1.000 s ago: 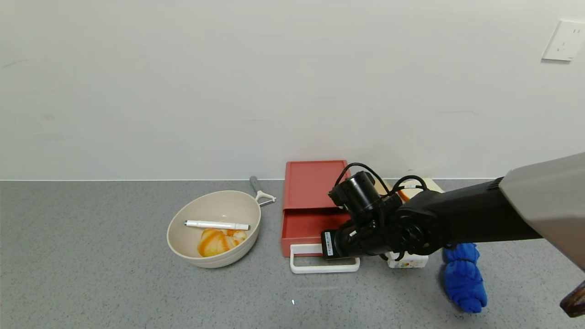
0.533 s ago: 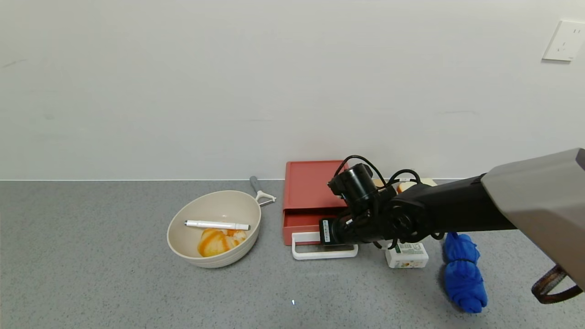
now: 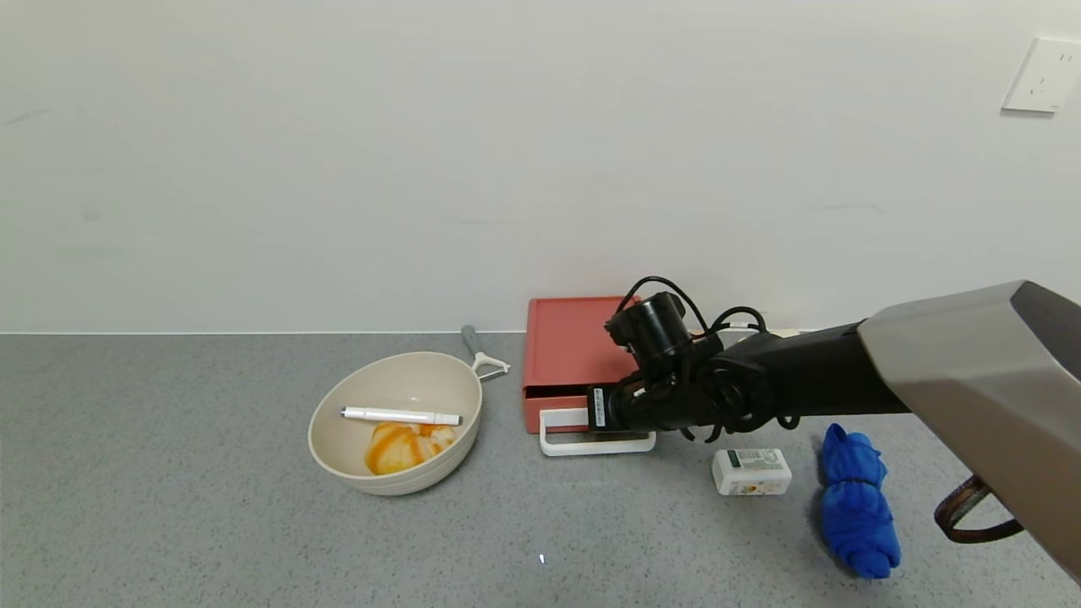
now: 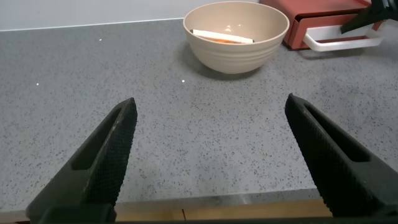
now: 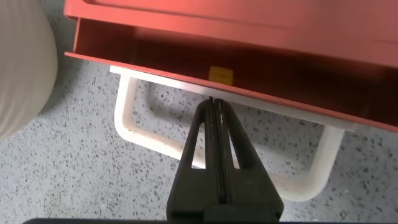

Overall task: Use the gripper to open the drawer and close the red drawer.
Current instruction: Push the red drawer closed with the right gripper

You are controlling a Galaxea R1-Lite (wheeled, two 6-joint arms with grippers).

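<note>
Closed right gripper (image 5: 212, 107) fingers press the red drawer's (image 5: 249, 37) front.

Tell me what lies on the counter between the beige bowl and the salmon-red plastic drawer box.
Nothing but bare grey speckled counter, by the head view, separates the beige bowl from the salmon-red plastic drawer box; a grey-handled peeler lies farther back.

The red drawer (image 3: 567, 355) looks like smooth matt plastic, its white handle (image 3: 591, 439) glossy plastic. The counter (image 3: 211, 523) is speckled grey stone. The blue cloth (image 3: 857, 507) is soft fabric.
</note>
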